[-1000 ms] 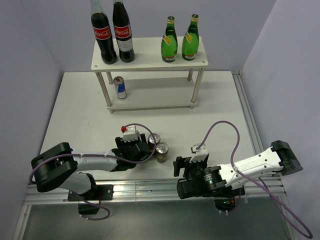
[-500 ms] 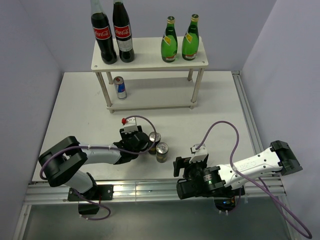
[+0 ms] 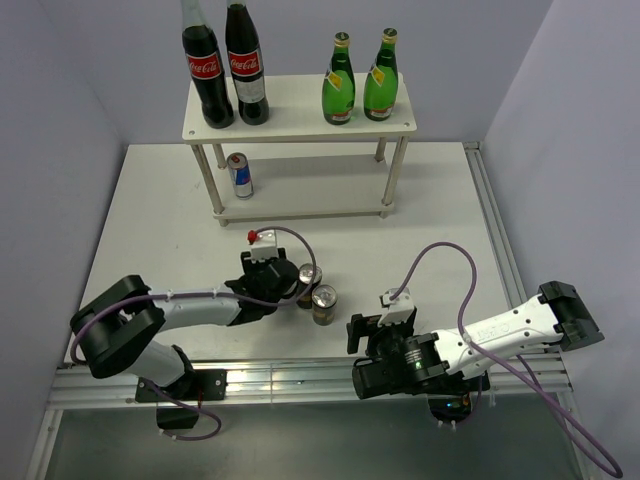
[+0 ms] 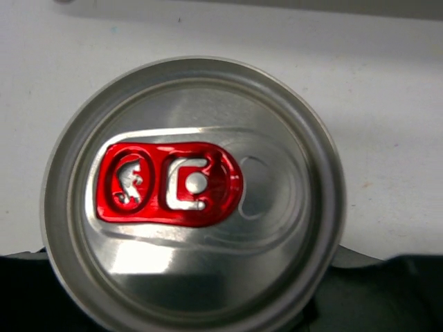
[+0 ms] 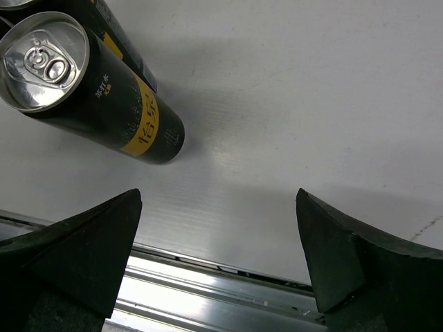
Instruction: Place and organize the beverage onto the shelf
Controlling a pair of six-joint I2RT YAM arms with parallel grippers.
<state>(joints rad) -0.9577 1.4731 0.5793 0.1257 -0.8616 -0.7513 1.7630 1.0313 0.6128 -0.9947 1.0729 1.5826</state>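
Observation:
A can with a silver lid and a red pull tab fills the left wrist view. My left gripper is shut on it, only dark finger edges showing at the bottom corners. From above, that left gripper holds the red-tabbed can beside two dark cans. The front dark can stands just beside the rear one, with its yellow label in the right wrist view. My right gripper hangs open over bare table near the front rail. Two green bottles stand on top of the white shelf. A blue-and-silver can stands on its lower tier.
Two tall cola bottles with red labels occupy the left of the shelf's top board. A metal rail runs along the table's near edge. Grey walls close in on the left and right.
My left gripper has closed on the can with the red tab and its arm has shifted slightly toward the shelf. The right arm has stayed put.

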